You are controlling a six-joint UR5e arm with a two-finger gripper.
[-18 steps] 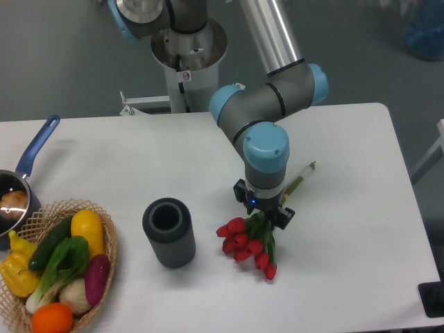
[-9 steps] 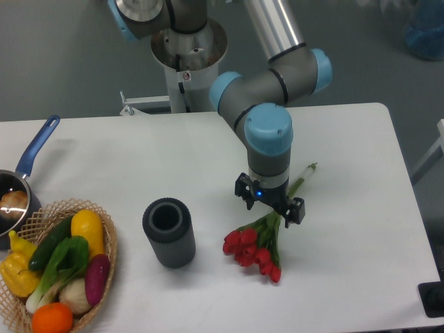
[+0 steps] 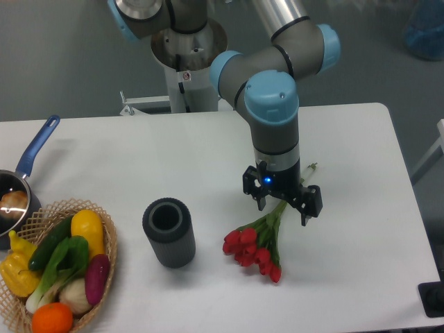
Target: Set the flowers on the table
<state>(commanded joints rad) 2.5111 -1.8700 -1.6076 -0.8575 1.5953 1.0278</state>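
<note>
Tulip bunch [image 3: 253, 244] lies released on the table [image 3: 361, 236]; gripper [image 3: 283, 203], jaws spread, straddles the stems above.

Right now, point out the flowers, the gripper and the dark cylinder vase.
flowers [image 3: 251, 247]: fixed camera, on the red buds.
gripper [image 3: 282, 205]: fixed camera, midway between the fingertips, above the stems.
dark cylinder vase [image 3: 168, 236]: fixed camera, on its outer wall.

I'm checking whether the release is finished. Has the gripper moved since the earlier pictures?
Yes. The gripper has risen off the flowers and shifted right, away from the dark cylinder. Its jaws stand open, and the flowers lie on the table.
</note>
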